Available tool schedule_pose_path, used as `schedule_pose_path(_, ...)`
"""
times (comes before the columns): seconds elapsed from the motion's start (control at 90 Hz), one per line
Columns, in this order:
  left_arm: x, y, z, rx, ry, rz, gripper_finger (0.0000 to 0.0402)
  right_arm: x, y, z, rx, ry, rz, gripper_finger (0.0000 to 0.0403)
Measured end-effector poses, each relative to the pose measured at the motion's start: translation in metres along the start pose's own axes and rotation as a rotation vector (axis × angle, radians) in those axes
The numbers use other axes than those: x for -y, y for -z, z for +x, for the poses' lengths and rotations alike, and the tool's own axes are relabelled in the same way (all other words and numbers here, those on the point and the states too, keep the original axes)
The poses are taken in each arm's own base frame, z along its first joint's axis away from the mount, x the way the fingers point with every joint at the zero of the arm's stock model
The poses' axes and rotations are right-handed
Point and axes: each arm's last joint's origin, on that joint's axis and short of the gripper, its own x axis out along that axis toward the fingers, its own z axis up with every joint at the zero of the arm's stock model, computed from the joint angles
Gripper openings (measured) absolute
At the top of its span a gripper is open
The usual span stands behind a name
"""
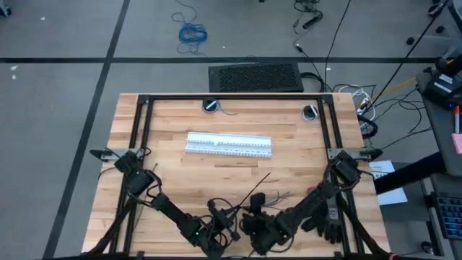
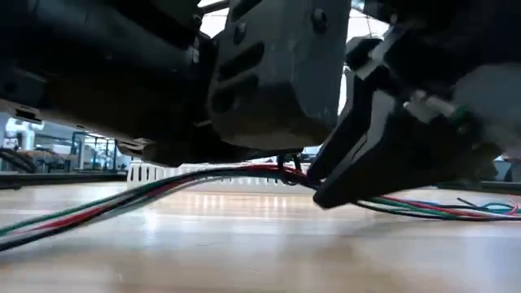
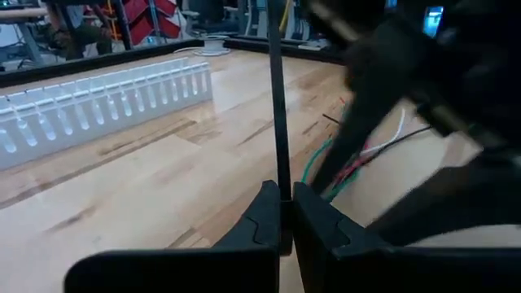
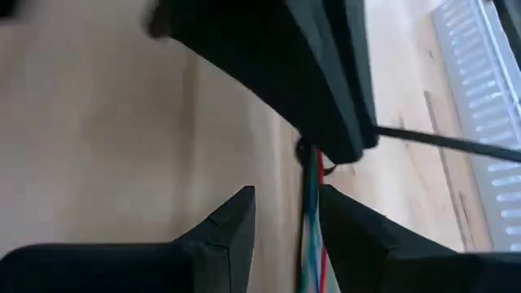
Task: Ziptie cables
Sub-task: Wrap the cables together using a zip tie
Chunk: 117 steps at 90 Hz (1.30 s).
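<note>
On the left side, the left gripper (image 3: 285, 213) works low at the near edge of the wooden table (image 1: 173, 173). Its two fingers are pressed together on a ziptie (image 3: 277, 106), a thin dark strip that stands straight up from the pinch. In the high view the same strip runs as a slanted line from the gripper toward the middle of the table. It keeps its line without support, so I judge it light, smooth and springy; it bends but does not fold, and it can slip through a weak pinch. Holding it close to one end, as here, leaves the long part free for threading.

Farther back lies the white slotted strip (image 1: 229, 145), well apart from both grippers.

In the middle, between the two grippers, are the cables (image 2: 122, 199), thin wires in green, red, black and white. They sag and spread along the wood, so they appear soft and very light. A grip around the whole bundle near the tie point seems best, and not on one wire alone.

On the right, the right gripper (image 4: 285, 220) is just beside the left one. Its fingers stand a little apart with the wires between them; I cannot tell if they really clamp.

I can read no brand, label or writing anywhere.
</note>
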Motion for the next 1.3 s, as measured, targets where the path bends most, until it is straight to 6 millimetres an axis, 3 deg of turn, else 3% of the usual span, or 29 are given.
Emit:
schedule_pose_path(0.178, 0.002, 0.001, -0.006, 0.001, 0.012, 0.000, 0.0015, 0.003, 0.010, 0.007, -0.013, 0.017, 0.029, 0.0109)
schedule_pose_path(0.533, 0.002, 0.002, -0.011, 0.003, 0.017, 0.014, 0.0015, 0.005, 0.013, 0.009, -0.026, 0.043, 0.009, 0.0008)
schedule_pose_path(1.3, -0.011, 0.019, -0.025, -0.050, -0.012, 0.035, 0.0014, -0.008, 0.034, -0.015, -0.094, 0.058, 0.075, 0.0001)
